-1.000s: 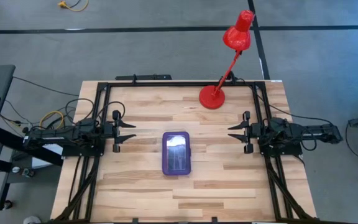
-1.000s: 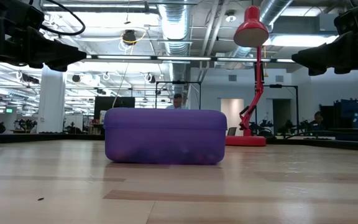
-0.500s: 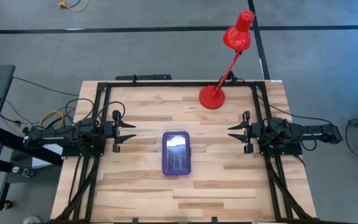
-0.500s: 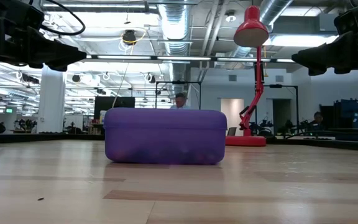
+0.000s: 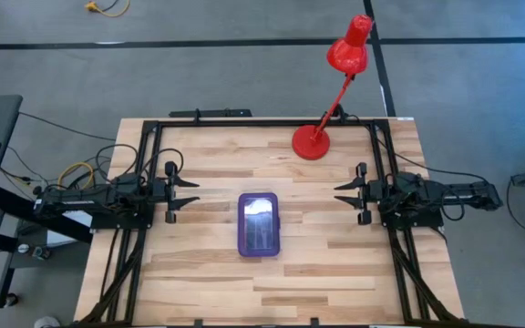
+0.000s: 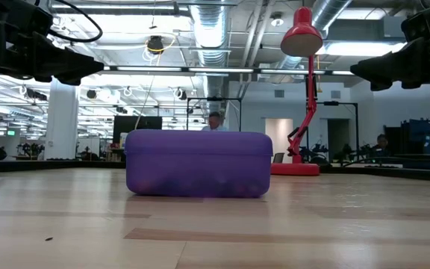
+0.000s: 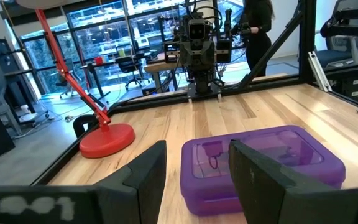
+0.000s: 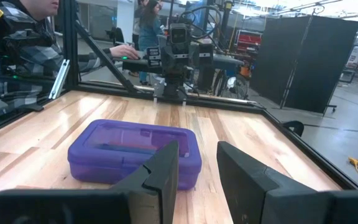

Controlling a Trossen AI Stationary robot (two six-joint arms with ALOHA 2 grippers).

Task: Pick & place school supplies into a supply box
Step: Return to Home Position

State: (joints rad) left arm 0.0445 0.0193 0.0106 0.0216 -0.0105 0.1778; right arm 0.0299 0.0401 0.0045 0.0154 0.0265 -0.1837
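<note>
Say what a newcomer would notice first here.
The closed purple box sits in the middle of the wooden table, and a red desk lamp stands near the far edge. The left hand and right hand hang open and empty on either side of the box, clear of it.

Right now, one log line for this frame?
supply box: closed, centre of table | left gripper: open, empty, left side | right gripper: open, empty, right side
</note>
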